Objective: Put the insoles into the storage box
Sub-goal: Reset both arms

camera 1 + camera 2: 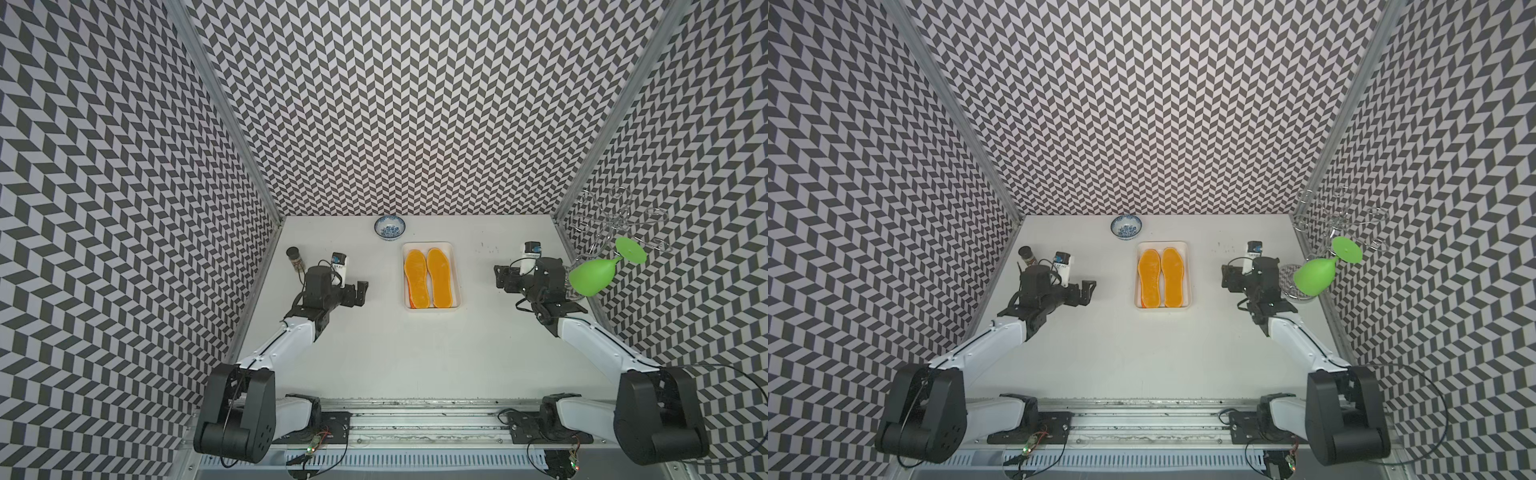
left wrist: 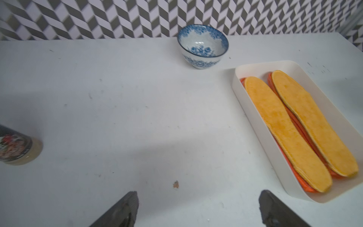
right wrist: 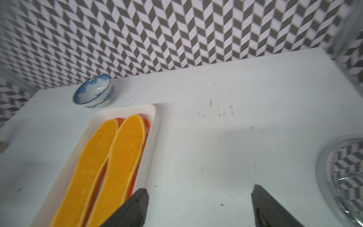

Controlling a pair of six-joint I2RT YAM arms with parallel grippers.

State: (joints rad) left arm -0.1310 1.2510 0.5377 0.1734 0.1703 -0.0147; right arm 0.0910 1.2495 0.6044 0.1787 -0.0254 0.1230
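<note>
Two yellow-orange insoles (image 1: 416,279) are seen lying flat and side by side, lengthwise, inside the storage box (image 1: 427,245), which is set mid-counter toward the back wall. In the wrist views, orange-red edges (image 3: 147,125) of further layers are made out beneath them, and pale stitching is seen along their rims. The pair nearly fills the white box, whose low rim stands clear around them. The left claw (image 1: 359,294) is held off to the left of the box, pointing toward it, with its jaws spread apart and nothing between them, as is confirmed in the left wrist view (image 2: 198,204). The right claw (image 1: 500,278) is held to the right of the box, likewise turned toward it, jaws parted and gripping nothing (image 3: 199,189). Both forearms are stretched forward from the near rail and angled inward. A broad stretch of bare counter (image 1: 395,353) lies between the box and each claw, and in front of the box. A blue-and-white bowl (image 1: 389,227) is placed just behind the box, near the back wall. A dark-lidded jar (image 1: 295,257) stands by the left wall, behind the left arm. A green goblet (image 1: 594,274) hangs tilted on a metal wire cup rack at the right edge, close behind the right arm.
</note>
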